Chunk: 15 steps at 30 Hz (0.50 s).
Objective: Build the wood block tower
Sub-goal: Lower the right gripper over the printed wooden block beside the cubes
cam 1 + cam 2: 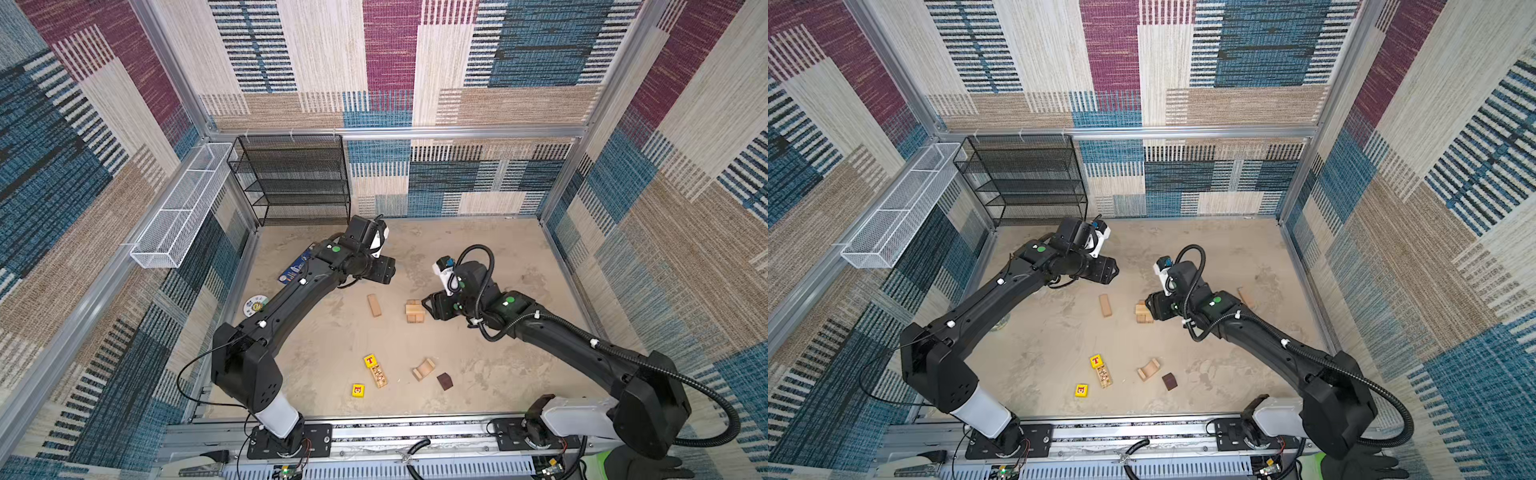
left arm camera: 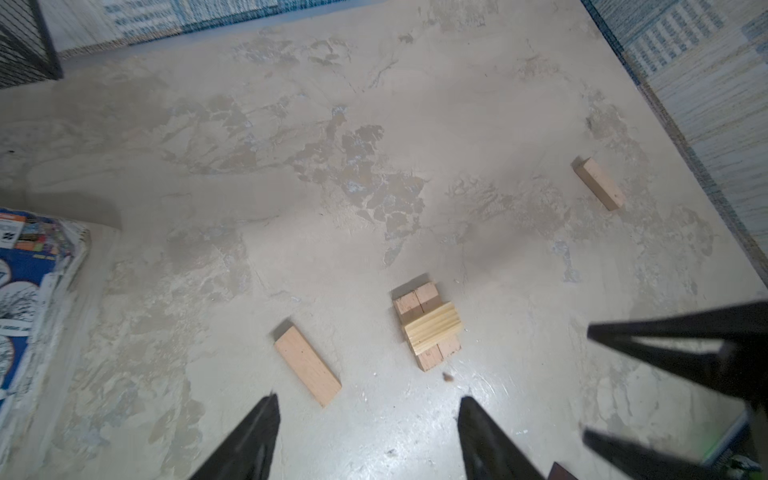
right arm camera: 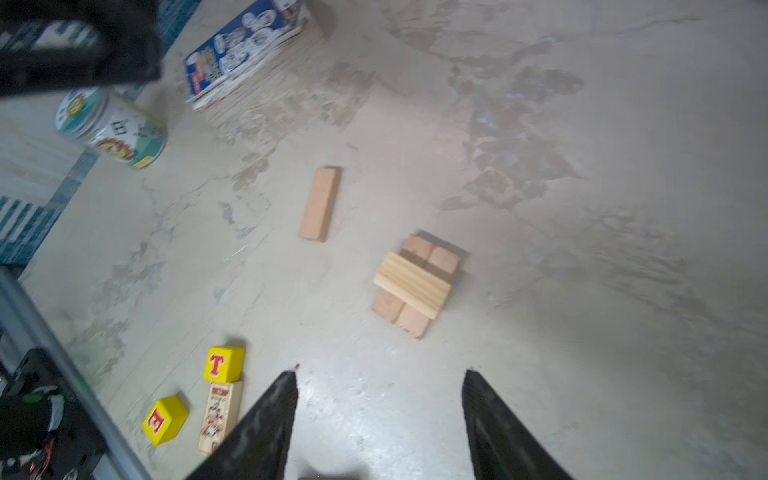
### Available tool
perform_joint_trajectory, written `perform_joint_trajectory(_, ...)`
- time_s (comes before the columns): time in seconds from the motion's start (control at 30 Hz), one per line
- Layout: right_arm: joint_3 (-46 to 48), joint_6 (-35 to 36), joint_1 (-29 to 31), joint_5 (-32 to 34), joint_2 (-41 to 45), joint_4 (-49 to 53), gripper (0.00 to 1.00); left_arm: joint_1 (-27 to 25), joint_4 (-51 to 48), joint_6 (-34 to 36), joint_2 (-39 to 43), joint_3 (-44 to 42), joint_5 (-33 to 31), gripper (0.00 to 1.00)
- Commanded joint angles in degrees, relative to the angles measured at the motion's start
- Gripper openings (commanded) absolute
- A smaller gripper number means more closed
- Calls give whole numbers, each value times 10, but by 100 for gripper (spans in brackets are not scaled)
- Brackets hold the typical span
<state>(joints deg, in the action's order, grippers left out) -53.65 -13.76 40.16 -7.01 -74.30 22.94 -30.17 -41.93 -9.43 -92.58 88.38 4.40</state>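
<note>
The wood block tower [image 1: 414, 311] [image 3: 415, 286] is two pale bars side by side with a ridged block laid across them. My right gripper [image 3: 380, 372] [image 1: 427, 306] hovers just right of it, open and empty. My left gripper [image 2: 368, 399] is open and empty, raised at the back left. One loose bar [image 1: 374, 305] [image 2: 307, 365] lies left of the stack, another [image 2: 599, 184] near the right wall. In front lie a yellow T cube [image 1: 370, 360], a printed bar [image 1: 379, 376], a yellow cube [image 1: 358, 390], an arch [image 1: 424, 369] and a dark brown cube [image 1: 444, 381].
A blue printed packet [image 1: 296, 268] and a round printed tin [image 3: 112, 124] sit by the left wall, partly under the left arm. A black mesh shelf [image 1: 291, 178] stands at the back left, with a white mesh basket [image 1: 178, 208] on the left wall.
</note>
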Motion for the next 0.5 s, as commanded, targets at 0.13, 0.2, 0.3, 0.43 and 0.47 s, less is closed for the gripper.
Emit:
perform_joint_trajectory(0.13, 7, -14, 144, 5, -35, -1, 66, 53, 12, -12, 34, -10, 4, 74)
perform_joint_trajectory(0.2, 12, -16, 170, 3, -51, -12, 66, 64, 16, -15, 42, -16, 7, 74)
perform_joint_trajectory(0.3, 1, -16, 206, 0, -90, -16, 66, 70, 19, -11, 53, -24, -1, 75)
perform_joint_trajectory(0.43, -42, 15, 245, -10, -159, 11, 65, 70, 15, -4, 59, -28, -17, 75)
perform_joint_trajectory(0.47, -50, 23, 253, -4, -170, 16, 65, 71, 14, -3, 61, -28, -19, 75)
